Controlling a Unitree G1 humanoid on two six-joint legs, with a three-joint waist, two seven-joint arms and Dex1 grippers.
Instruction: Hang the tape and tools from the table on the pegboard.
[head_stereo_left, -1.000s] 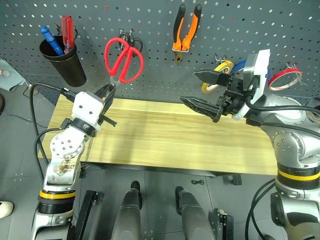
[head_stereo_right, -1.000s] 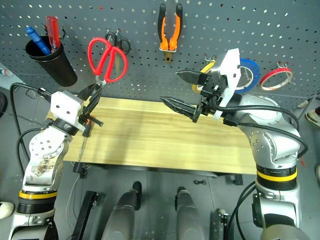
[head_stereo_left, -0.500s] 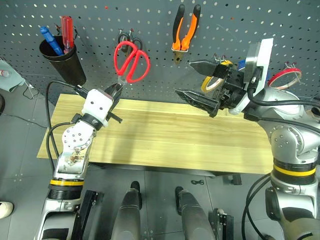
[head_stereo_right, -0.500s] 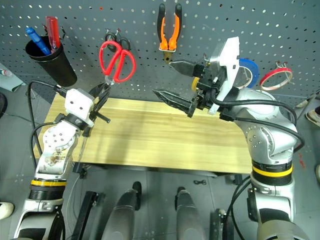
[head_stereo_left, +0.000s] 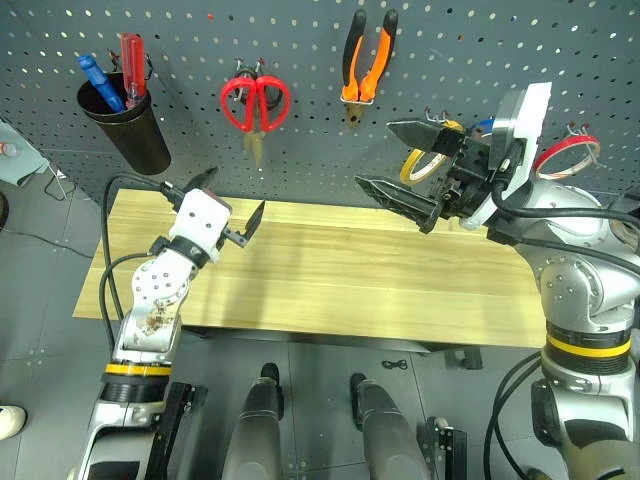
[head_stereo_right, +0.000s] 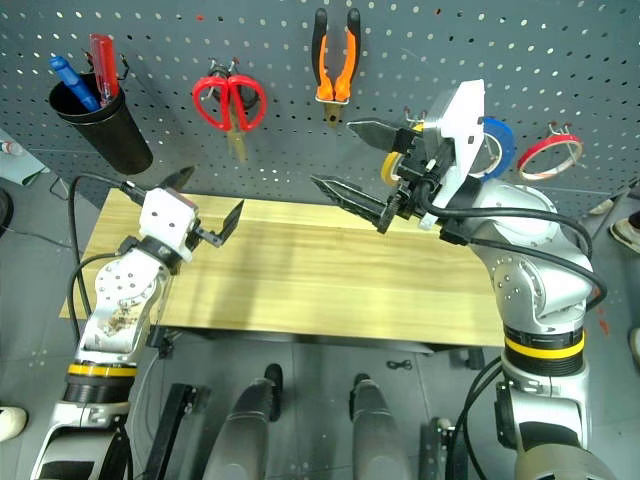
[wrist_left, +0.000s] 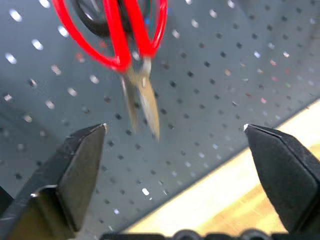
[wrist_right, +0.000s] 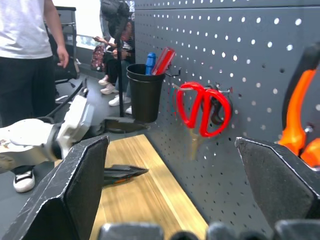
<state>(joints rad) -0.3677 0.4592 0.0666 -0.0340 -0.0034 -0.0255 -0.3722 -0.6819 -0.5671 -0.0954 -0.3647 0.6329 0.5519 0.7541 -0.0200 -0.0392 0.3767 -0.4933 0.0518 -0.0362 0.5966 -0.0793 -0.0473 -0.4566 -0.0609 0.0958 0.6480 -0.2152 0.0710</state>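
The red-handled scissors (head_stereo_left: 256, 104) hang blades-down on the pegboard (head_stereo_left: 300, 60), above and just ahead of your left gripper (head_stereo_left: 232, 196), nearer than the right gripper (head_stereo_left: 398, 158); both jaws spread, holding nothing.

This is a workshop: a perforated metal pegboard (head_stereo_left: 300, 40) carries scissors (head_stereo_left: 256, 103), pliers (head_stereo_left: 366, 62) and tape rolls (head_stereo_left: 425, 160) on hooks, above a plank-topped workbench (head_stereo_left: 320, 280) on a grey floor.
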